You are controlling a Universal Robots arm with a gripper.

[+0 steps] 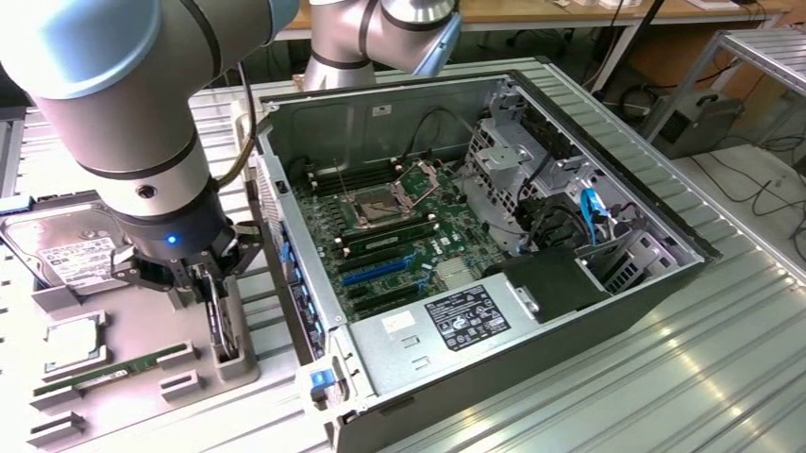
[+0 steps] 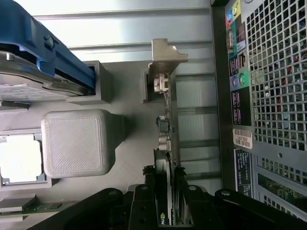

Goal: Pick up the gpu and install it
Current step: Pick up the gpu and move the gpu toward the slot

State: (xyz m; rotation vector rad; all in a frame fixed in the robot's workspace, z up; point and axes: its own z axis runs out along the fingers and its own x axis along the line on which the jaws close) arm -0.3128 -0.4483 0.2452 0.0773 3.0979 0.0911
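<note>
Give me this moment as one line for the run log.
stage: pick | gripper: closed on gpu | gpu: on edge in gray tray, beside open computer case | installed: no

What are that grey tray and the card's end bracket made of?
The tray looks like matt grey plastic, probably 3D-printed: fine layered ridges run across its block. The bracket on the gpu looks like thin bare sheet metal, dull silver with a folded tab at its end.
</note>
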